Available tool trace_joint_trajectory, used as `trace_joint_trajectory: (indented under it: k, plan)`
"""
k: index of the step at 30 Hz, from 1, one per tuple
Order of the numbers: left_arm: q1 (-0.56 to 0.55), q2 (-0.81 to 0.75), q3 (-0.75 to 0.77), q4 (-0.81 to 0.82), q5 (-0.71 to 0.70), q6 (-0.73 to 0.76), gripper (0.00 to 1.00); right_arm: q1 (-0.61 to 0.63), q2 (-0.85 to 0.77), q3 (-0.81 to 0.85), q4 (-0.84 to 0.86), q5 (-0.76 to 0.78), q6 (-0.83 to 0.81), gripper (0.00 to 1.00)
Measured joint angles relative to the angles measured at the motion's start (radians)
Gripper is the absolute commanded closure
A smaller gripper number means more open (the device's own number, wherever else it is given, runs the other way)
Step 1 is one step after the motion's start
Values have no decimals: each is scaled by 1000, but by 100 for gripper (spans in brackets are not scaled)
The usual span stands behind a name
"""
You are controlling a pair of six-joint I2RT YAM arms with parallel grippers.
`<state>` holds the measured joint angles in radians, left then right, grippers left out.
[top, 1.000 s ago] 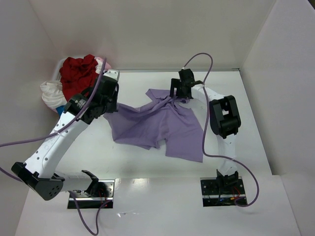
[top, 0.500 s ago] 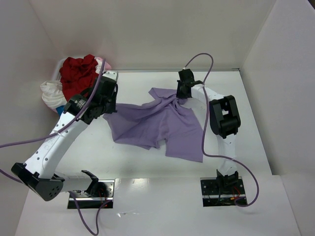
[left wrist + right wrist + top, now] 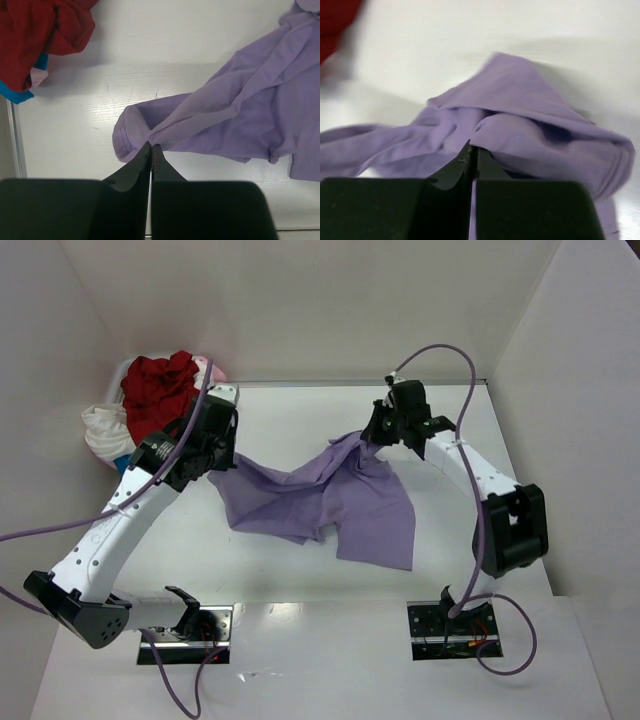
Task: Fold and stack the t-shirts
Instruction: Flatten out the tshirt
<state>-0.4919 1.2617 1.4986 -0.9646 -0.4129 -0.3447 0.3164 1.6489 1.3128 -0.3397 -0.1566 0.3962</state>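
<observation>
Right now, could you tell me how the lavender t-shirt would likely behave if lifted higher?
Probably floppy: the lavender t-shirt drapes in folds between the left tool and right tool. Likely light, since small pinches of cloth hold it.

I count one lavender shirt (image 3: 340, 500) mid-table, plus one red shirt (image 3: 155, 395), one white shirt (image 3: 100, 430), one blue shirt and one pink shirt (image 3: 207, 368) heaped far left: five in all. My left pincer (image 3: 151, 150) and right pincer (image 3: 472, 150) make two.

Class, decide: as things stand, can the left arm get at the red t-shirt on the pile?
Probably not yet. The red t-shirt lies uncovered close beside it, but the left hand is shut on the lavender t-shirt and must let go first.
</observation>
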Motion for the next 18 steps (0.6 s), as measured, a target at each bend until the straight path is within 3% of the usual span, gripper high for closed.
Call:
trace_joint_trajectory:
  k: [2, 3, 4, 6, 10, 18]
  plan:
    - [1, 0, 0, 0, 2, 1, 100, 6, -47, -20, -9, -74, 3, 83]
    - [1, 0, 0, 0, 3, 2, 100, 11, -57, -30, -19, -99, 3, 68]
    - [1, 0, 0, 0, 5, 2, 100, 21, -61, -39, -32, -120, 4, 35]
    - [1, 0, -1, 0, 8, 2, 100, 46, -62, -70, -62, -152, -2, 20]
    - [1, 1, -7, 3, 11, 3, 100, 77, -66, -124, -150, -142, -7, 1]
    - [1, 12, -16, 11, 22, 5, 100, -7, -144, -113, -179, 16, 4, 1]
